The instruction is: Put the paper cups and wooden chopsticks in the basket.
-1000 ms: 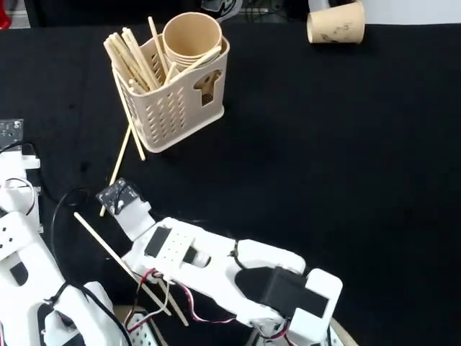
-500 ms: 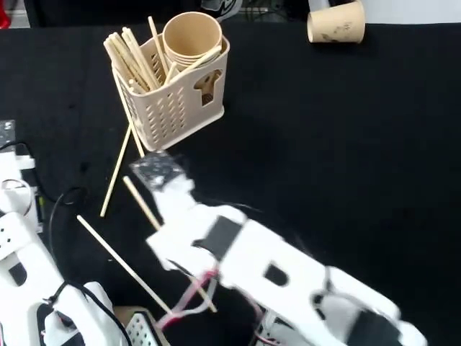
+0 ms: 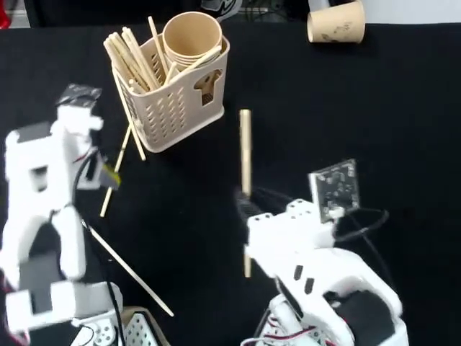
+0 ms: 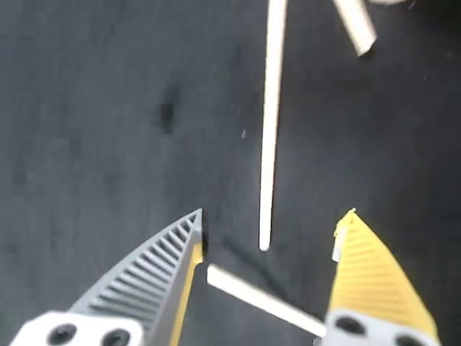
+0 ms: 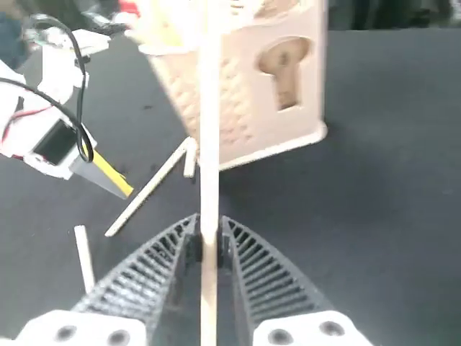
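Observation:
The beige basket (image 3: 184,90) stands at the back left with several wooden chopsticks and stacked paper cups in it. My right gripper (image 3: 245,205) is shut on a chopstick (image 3: 245,151) in the middle of the table; in the right wrist view this chopstick (image 5: 209,137) runs straight out from the gripper (image 5: 209,241) toward the basket (image 5: 248,94). My left gripper (image 4: 270,249) hangs open over a loose chopstick (image 4: 270,122) left of the basket, with another stick (image 4: 259,301) lying across under its fingers. A paper cup (image 3: 335,23) lies on its side at the back right.
Three loose chopsticks lie on the black table: one (image 3: 117,169) slants against the basket's left side, one (image 3: 126,265) lies beside it, one is near the front left. The left arm (image 3: 39,187) stands tall at the left edge. A circuit board (image 3: 333,189) sits on the right arm.
My right arm picked a chopstick up at the front left and swung it to the table's middle. The left arm came down from the front left corner to stand beside the basket.

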